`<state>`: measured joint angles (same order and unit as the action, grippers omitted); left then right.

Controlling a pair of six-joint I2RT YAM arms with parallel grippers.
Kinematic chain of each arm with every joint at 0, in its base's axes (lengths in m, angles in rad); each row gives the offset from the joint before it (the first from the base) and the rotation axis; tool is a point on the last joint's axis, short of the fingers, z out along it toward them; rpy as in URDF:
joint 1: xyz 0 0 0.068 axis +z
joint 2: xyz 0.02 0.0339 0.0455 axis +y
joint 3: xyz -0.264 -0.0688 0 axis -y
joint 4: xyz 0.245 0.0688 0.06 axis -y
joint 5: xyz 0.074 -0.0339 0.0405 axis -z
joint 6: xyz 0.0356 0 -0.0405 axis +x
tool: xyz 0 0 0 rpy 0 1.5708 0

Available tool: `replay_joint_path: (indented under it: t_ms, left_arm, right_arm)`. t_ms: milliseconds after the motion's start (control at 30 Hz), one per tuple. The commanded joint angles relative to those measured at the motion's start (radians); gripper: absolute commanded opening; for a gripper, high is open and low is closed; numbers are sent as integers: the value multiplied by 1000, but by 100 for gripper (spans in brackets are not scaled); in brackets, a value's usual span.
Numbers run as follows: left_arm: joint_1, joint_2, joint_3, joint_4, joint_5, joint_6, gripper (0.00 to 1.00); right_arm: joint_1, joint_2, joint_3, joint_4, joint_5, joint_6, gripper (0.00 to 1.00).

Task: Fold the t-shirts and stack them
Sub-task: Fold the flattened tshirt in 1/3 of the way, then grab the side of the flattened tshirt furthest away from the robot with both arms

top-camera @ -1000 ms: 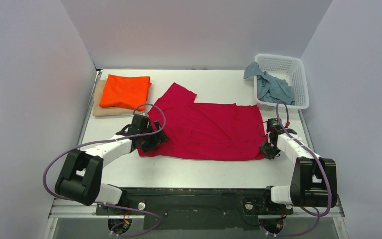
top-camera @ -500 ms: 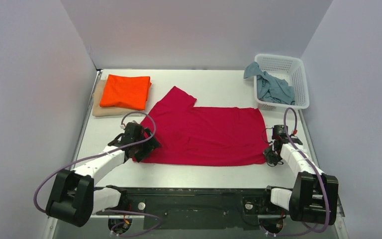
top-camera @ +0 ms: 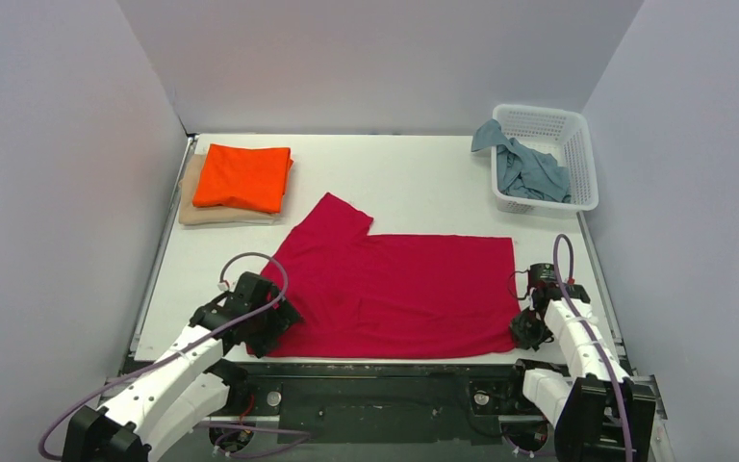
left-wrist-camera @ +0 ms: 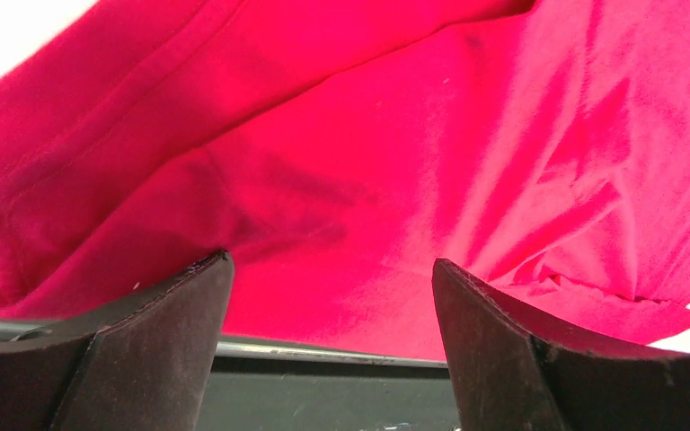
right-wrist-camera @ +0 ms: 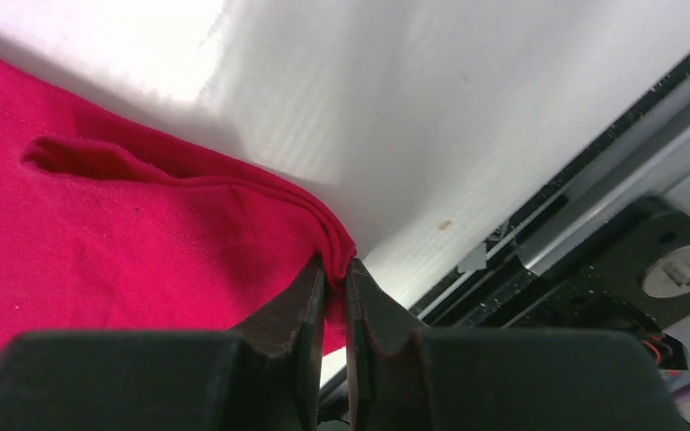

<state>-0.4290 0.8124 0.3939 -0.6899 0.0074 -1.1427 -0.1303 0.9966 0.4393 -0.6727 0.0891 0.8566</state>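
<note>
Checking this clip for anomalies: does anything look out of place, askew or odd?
Two things. The red t-shirt lies right along the near edge of the table, rumpled at its near-left corner beside the open left fingers. The grey-blue t-shirt hangs partly out over the rim of the white basket, not fully inside.

It looked like a robotics lab bench rather than a home: a white table boxed in by plain pale walls, a left arm and right arm bolted to a black rail, purple cables looping off them.
</note>
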Motion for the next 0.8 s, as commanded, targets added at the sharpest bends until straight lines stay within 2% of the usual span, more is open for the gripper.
replay_joint_path:
  t_ms: [0, 33, 67, 133, 233, 333, 367, 433, 500, 633, 767]
  left_arm:
    - [-59, -70, -5, -197, -74, -112, 92]
    - [-64, -79, 3, -216, -86, -113, 92]
    - [-65, -96, 9, -219, -89, -107, 92]
    - [-66, -114, 40, -206, -101, -79, 93]
    - [-67, -114, 147, -164, -133, -32, 93]
    - [-65, -58, 270, -87, -164, 67, 93]
    - [-64, -16, 331, -64, -181, 122, 93]
    - [-52, 77, 424, 14, -190, 204, 93]
    - [-25, 200, 529, 88, -161, 290, 93]
    - [38, 502, 764, 192, -88, 435, 93]
    - [65, 814, 1049, 184, -91, 577, 93]
  right_arm:
    - [-5, -37, -20, -121, 6, 9, 12]
    - [-5, -52, -18, -124, 8, 11, 15]
    - [-4, -62, -9, -134, 13, 14, 22]
    - [-4, -100, 18, -157, 44, 15, 31]
    - [-4, -152, 113, -194, 63, -5, 44]
    - [-3, -173, 223, -196, 97, -34, 70]
    - [-3, -177, 272, -177, 103, -44, 87]
    - [-5, -160, 343, -138, 125, -89, 94]
    - [-4, -114, 404, -81, 120, -133, 95]
    - [23, 52, 476, 94, -8, -212, 96]
    - [101, 237, 572, 162, 114, -269, 96]
